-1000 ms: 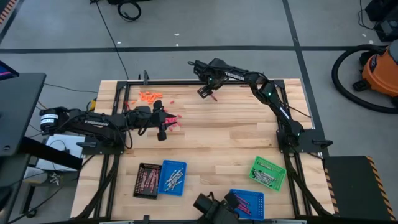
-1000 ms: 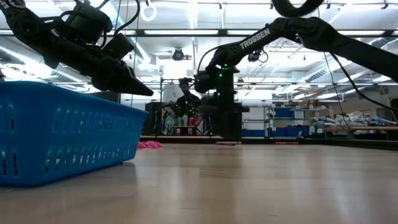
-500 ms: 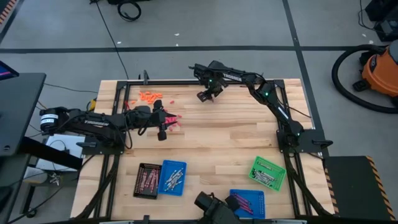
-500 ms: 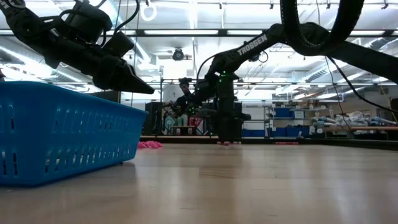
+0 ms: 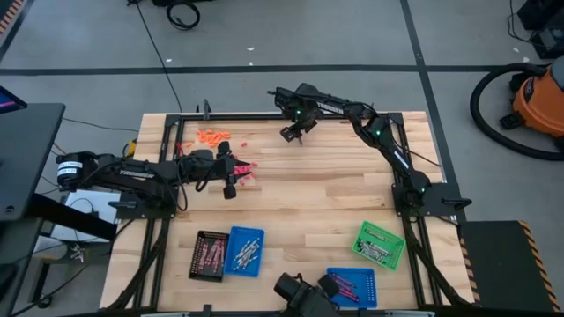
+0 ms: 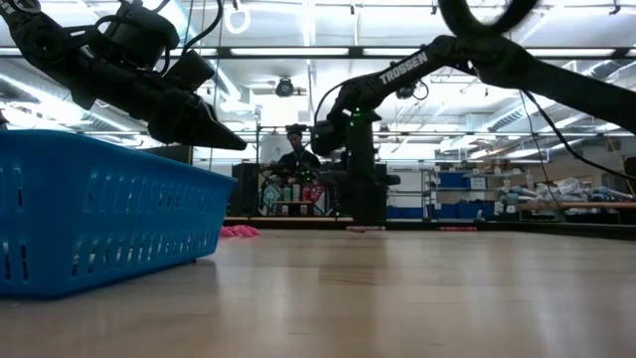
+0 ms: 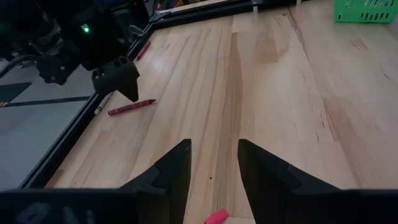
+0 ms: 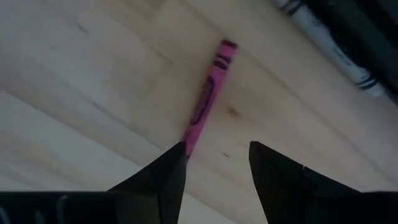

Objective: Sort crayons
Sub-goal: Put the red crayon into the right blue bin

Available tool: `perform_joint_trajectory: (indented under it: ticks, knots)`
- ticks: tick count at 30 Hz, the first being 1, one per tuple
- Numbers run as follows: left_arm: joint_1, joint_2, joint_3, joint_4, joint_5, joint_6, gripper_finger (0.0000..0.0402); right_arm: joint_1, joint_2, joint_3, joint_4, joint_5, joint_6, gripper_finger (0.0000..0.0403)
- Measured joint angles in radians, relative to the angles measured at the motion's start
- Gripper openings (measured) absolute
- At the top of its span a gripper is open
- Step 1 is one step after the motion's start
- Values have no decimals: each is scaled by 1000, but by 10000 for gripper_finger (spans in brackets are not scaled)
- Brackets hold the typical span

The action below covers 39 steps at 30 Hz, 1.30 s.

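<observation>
I am looking at a pale butcher-block wooden tabletop (image 5: 317,189) with a black metal frame round its edges, standing on a grey floor crossed by dark tape lines. An orange and black shop vacuum (image 5: 539,99) sits on that floor off beyond the right arm's side. From table height the room behind is a workshop with strip lights and shelving, and a person (image 6: 295,159) sits far back there.

My right claw (image 5: 292,134) hangs over the far edge of the tabletop, fingers spread with nothing between them. Directly under it lies a single red-pink wax crayon (image 8: 207,99), flat on the wood; one end reaches to the tip of one of the claw's fingers (image 8: 163,177), and the long axis runs away from the claw towards the black frame rail. From the left arm's camera the same crayon shows just beside that claw, lying close to the frame at a slant.

My left claw (image 5: 230,187) hovers nearer the middle, fingers parted and holding nothing. A loose cluster of small pink foam plugs lies below its fingertips, and a scatter of orange ones (image 5: 211,136) further towards the far edge. Behind it, at the near edge, a black rectangular tray (image 5: 208,255) and a blue slotted plastic tray (image 5: 244,252) sit touching, each with crayons inside. On the right arm's side are a green plastic tray (image 5: 380,244) and a second blue tray (image 5: 351,286).
</observation>
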Motion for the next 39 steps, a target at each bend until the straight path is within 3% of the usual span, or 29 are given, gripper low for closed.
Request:
perform_joint_trajectory:
  ticks: [13,35,39]
  knots:
    - [0,0,0,-1,0,0,141,17,0,21,6,-12,49,183]
    - [0,0,0,-2,0,-6,141,13,0,21,123,-167,161,159]
    - [0,0,0,-2,0,-6,141,35,-2,45,160,-50,143,153]
